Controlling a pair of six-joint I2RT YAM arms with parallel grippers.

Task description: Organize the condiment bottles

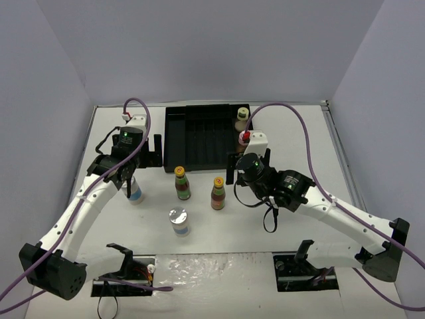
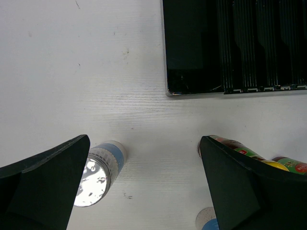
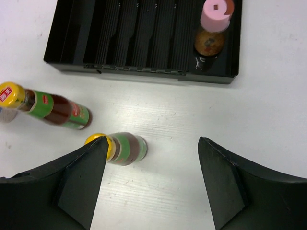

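The table [image 1: 219, 232] is white with a faint grain. At upper centre of the overhead view sits a glossy black tray [image 1: 199, 136], striped by lengthwise ridges. In its right corner a cream bottle [image 1: 242, 119] wears a yellow cap. Next to it a pink-capped bottle [image 3: 216, 14] shows amber-brown contents.

Mid-frame, the left slim bottle [image 1: 182, 185] and right slim bottle [image 1: 218, 195] are dark brown-red with green-and-red labels and yellow-orange caps. The middle jar [image 1: 178, 222] and left jar [image 2: 98, 175] are clear, silver-capped and banded pale blue.

Both arms are white, the left arm [image 1: 80, 212] and right arm [image 1: 345, 219], and they trail purple cables [image 1: 292, 109]. The left gripper [image 2: 144, 143] and right gripper [image 3: 152, 143] are matte black.
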